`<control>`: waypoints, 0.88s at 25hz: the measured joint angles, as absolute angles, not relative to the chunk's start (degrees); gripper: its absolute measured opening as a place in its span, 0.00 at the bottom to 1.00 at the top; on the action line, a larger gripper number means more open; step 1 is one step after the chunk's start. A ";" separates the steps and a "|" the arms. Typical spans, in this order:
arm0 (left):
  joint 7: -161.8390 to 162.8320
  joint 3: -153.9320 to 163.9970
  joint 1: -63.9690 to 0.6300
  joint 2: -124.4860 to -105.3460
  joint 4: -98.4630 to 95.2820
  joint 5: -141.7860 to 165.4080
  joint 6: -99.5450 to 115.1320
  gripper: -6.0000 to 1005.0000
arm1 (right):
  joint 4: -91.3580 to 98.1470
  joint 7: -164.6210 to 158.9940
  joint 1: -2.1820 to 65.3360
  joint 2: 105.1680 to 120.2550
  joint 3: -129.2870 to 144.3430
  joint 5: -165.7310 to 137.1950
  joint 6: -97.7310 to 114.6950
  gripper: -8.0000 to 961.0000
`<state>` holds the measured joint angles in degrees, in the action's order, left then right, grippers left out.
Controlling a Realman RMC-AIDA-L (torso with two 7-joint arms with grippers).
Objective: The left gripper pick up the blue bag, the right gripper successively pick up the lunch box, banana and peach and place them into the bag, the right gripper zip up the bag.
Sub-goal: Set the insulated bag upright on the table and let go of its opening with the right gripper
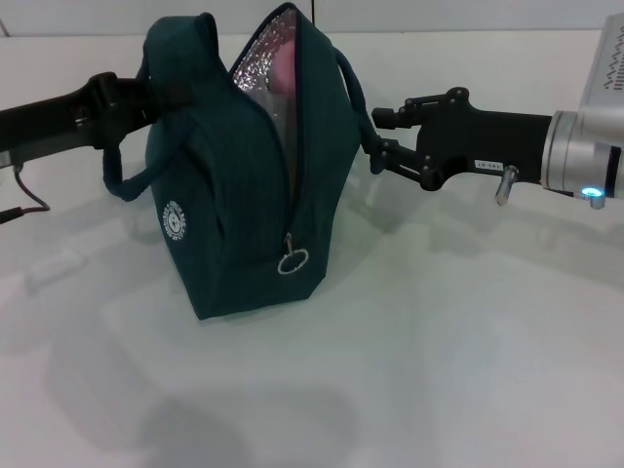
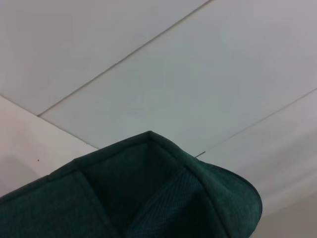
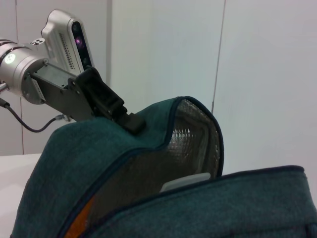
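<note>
– Where's the blue bag (image 1: pixel 249 205)?
– Upright, mid-surface (image 1: pixel 439 370), top unzipped, something pink inside.
– Grippers?
– Left gripper (image 3: pixel 130 121) fingers pinch its left rim; right gripper (image 1: pixel 375 138) fingers slightly parted at the handle.

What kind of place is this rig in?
Probably a lab or test cell, not a home: a bare white table, plain white panelled walls, and nothing out but the bag held between the left pincer and right pincer.
</note>
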<state>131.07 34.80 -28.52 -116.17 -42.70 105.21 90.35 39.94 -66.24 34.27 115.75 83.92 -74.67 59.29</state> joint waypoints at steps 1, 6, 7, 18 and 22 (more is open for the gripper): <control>131.07 34.80 -28.58 -116.18 -42.70 105.20 90.35 0.07 | 39.94 -66.15 34.32 115.75 83.92 -74.70 59.26 0.30; 131.05 34.80 -28.80 -116.23 -42.69 105.21 90.35 0.07 | 39.35 -65.62 34.83 115.62 83.63 -74.78 59.01 0.30; 131.05 34.80 -28.80 -116.24 -42.69 105.21 90.35 0.07 | 39.35 -65.61 34.86 115.58 83.62 -74.79 58.89 0.30; 131.04 34.91 -29.01 -116.36 -42.71 105.21 90.53 0.07 | 39.75 -65.04 34.48 115.66 83.57 -74.45 58.61 0.07; 131.05 34.92 -29.02 -116.37 -42.71 105.20 90.53 0.07 | 40.54 -63.98 33.92 115.66 83.33 -74.13 58.61 0.07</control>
<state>131.05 34.92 -29.02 -116.37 -42.71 105.21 90.53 40.54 -63.98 33.92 115.66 83.33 -74.13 58.61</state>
